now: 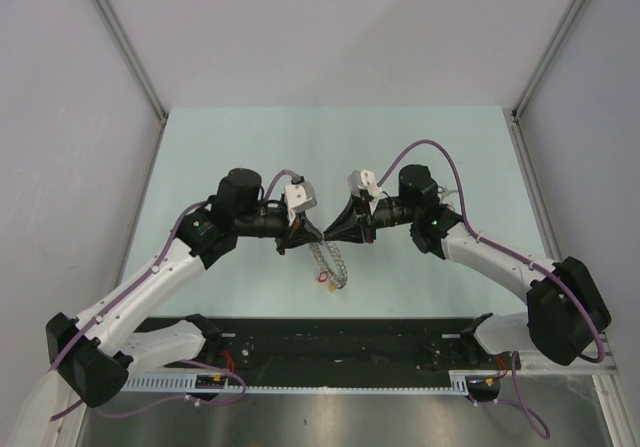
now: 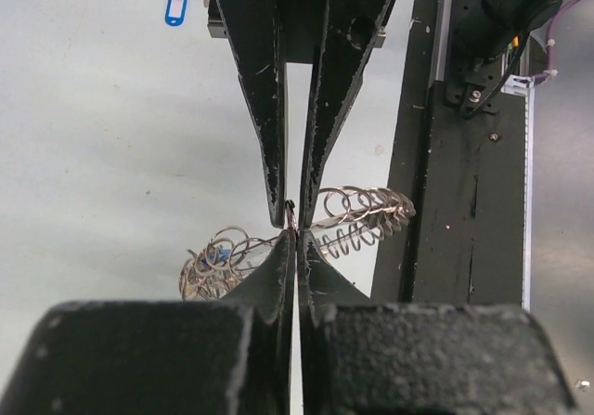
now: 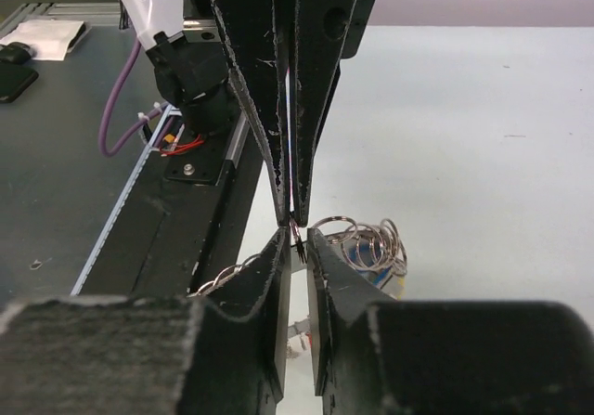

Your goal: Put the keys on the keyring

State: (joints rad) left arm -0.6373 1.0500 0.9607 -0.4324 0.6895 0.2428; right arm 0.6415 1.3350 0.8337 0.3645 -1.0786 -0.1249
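The keyring (image 1: 333, 264) hangs as a bunch of small silver rings from the spot where both grippers meet above the table. My left gripper (image 1: 318, 230) is shut on its wire; in the left wrist view its jaws (image 2: 297, 231) are pressed together, with rings (image 2: 364, 215) spread to either side. My right gripper (image 1: 330, 231) faces it tip to tip. In the right wrist view its jaws (image 3: 297, 239) stand a narrow gap apart around a small ring that sticks out of the left fingertips (image 3: 281, 206). Loose keys with blue (image 2: 174, 11) and black tags lie on the table.
A red tag (image 1: 325, 277) dangles under the bunch. A black rail (image 1: 340, 342) runs along the near table edge just below the grippers. White walls with metal posts close off the back and sides.
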